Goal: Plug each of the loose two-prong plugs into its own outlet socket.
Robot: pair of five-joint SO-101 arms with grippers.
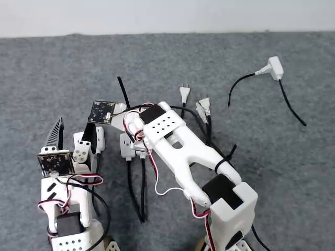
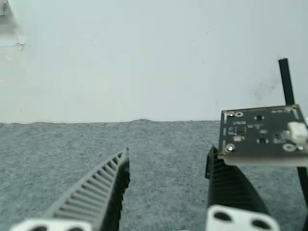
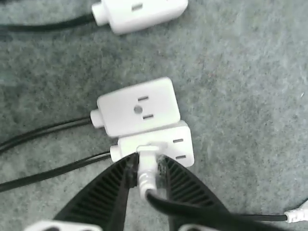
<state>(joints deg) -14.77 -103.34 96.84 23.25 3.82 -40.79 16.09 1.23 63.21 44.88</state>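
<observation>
Pinches a white two-prong plug between the right jaws, just off the middle of the grey counter toward 9 o'clock. Rests the plug's front end against a white outlet socket; cannot tell whether the prongs are in. Shows a second socket lying side by side with the first and touching it, and a third socket apart from both, each trailing a black cord. Spreads the left jaws wide above the counter at 9 o'clock, close beside the right arm's circuit board. Shows a loose plug at 1 o'clock, another plug just beside it at its 4 o'clock, and a white plug block with a black cord far out at 2 o'clock.
</observation>
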